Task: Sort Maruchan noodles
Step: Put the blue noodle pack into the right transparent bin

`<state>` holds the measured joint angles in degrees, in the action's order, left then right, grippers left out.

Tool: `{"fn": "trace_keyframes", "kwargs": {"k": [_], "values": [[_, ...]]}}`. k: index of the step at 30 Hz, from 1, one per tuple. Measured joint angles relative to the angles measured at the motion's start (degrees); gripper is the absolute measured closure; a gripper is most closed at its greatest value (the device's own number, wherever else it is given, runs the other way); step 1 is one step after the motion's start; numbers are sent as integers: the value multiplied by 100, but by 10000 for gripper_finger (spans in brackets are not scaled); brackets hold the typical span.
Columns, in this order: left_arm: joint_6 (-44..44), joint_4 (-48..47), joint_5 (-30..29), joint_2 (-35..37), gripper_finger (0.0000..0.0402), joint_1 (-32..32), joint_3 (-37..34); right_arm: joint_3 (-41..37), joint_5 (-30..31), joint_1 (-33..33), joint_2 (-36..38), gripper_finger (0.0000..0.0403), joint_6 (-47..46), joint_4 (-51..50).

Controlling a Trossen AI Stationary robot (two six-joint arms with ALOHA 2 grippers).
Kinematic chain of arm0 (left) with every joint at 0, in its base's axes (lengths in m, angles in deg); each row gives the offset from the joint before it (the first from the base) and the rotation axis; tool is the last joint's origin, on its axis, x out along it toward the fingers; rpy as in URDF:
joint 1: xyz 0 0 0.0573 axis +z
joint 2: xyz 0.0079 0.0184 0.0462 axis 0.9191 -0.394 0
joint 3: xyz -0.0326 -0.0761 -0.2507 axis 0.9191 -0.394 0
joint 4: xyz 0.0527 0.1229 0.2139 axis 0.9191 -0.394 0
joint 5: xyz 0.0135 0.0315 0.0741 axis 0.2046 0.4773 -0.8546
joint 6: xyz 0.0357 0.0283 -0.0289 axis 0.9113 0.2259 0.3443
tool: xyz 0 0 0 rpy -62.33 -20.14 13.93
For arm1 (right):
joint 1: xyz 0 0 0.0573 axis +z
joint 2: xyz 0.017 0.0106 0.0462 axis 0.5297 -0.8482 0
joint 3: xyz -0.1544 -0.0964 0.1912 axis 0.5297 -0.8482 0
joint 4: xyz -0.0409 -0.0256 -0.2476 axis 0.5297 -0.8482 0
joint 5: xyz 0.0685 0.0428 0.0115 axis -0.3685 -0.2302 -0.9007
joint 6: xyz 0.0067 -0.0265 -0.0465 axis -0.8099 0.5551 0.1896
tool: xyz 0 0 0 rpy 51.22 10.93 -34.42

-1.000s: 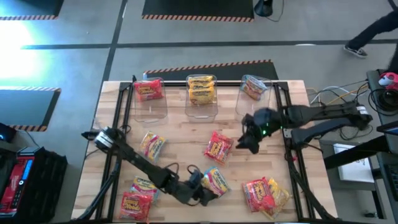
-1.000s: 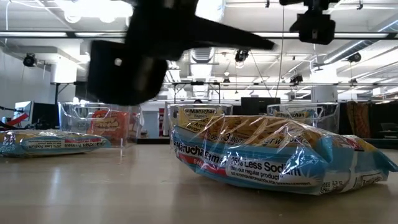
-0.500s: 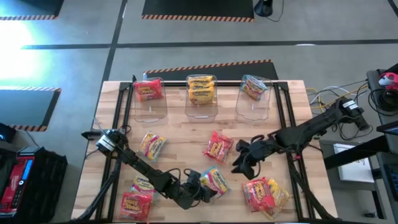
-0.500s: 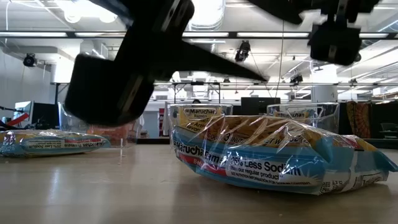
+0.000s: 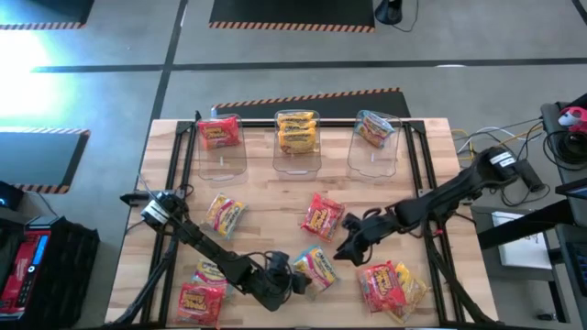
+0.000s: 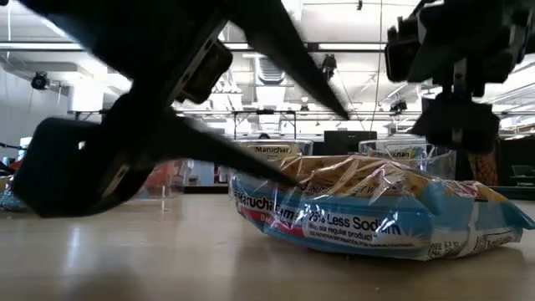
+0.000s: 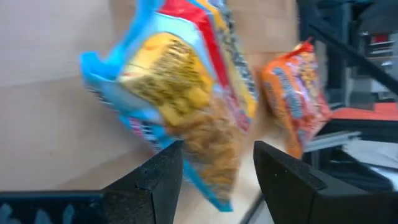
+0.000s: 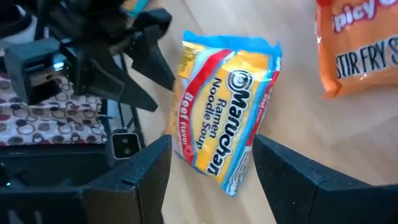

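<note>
A blue, yellow and red Maruchan noodles packet (image 5: 317,266) lies flat on the wooden table, near the front middle. My left gripper (image 5: 294,279) sits low at the packet's left end, open, with one finger on each side of that end (image 7: 211,168). My right gripper (image 5: 342,248) hovers open just beyond the packet's far right and looks down on it (image 8: 227,106); it holds nothing. More noodle packets lie loose: a red one (image 5: 321,217), a multicoloured one (image 5: 223,215), and piles at the near left (image 5: 202,289) and near right (image 5: 390,286). My left gripper comes at the packet's left end (image 7: 214,177) low and slanting down from the table's left, a finger on either side. The packet lies flat on the table. Whether either finger touches the wrapper, I cannot tell.
Three clear bins stand along the far edge: the left (image 5: 220,142) holds a red packet, the middle (image 5: 298,136) yellow ones, the right (image 5: 374,136) a multicoloured one. Dark frame rails (image 5: 422,183) run down both table sides. An orange stir-fry packet (image 8: 354,50) lies close by.
My right gripper has come down from near the far right bin toward the table's near left, and now stands over the blue packet. My left gripper has sunk lower at the packet's end and rolled. The packet has stayed where it was.
</note>
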<state>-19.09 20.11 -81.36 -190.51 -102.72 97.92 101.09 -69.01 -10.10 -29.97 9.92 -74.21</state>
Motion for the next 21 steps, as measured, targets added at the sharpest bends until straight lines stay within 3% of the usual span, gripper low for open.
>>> {"fn": "trace_keyframes", "kwargs": {"k": [7, 12, 21], "values": [[-322, -674, 105, -2, 223, -4, -11, -18, -182, 0, -408, 190, -173, 144], [-381, -624, 63, 15, 223, -44, 6, -13, -308, 0, -462, 190, -176, 219], [626, -570, 57, 107, 223, -43, 485, -15, -296, 0, -396, 190, -59, 263]]}}
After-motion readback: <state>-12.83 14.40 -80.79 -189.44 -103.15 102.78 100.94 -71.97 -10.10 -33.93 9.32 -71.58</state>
